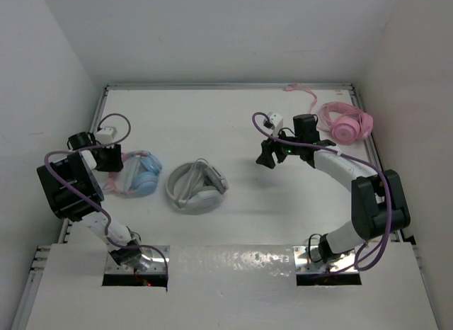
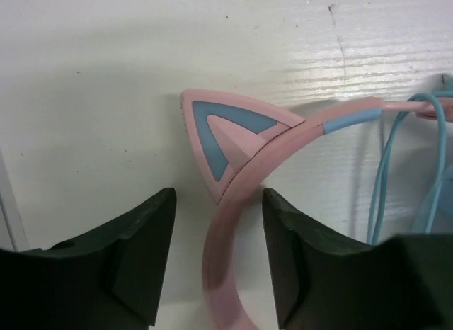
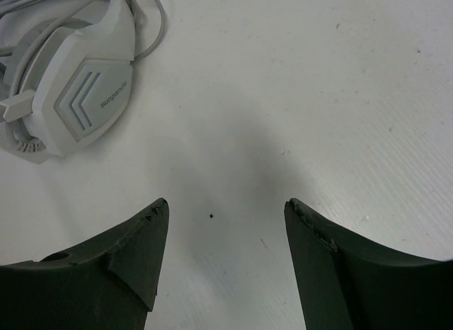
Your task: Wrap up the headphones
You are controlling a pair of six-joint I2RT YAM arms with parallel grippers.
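Note:
The headphones lie at the left of the table, with a pink cat-ear headband, light blue ear cups and a thin light blue cable. My left gripper is at their left end. In the left wrist view my left gripper is open. The headband passes between the jaws with a gap on each side. The cat ear sits just beyond the fingertips. My right gripper hovers right of centre. It is open and empty over bare table in the right wrist view.
White-grey headphones lie in the middle of the table and show at the upper left of the right wrist view. All-pink headphones lie at the back right. White walls enclose the table on three sides.

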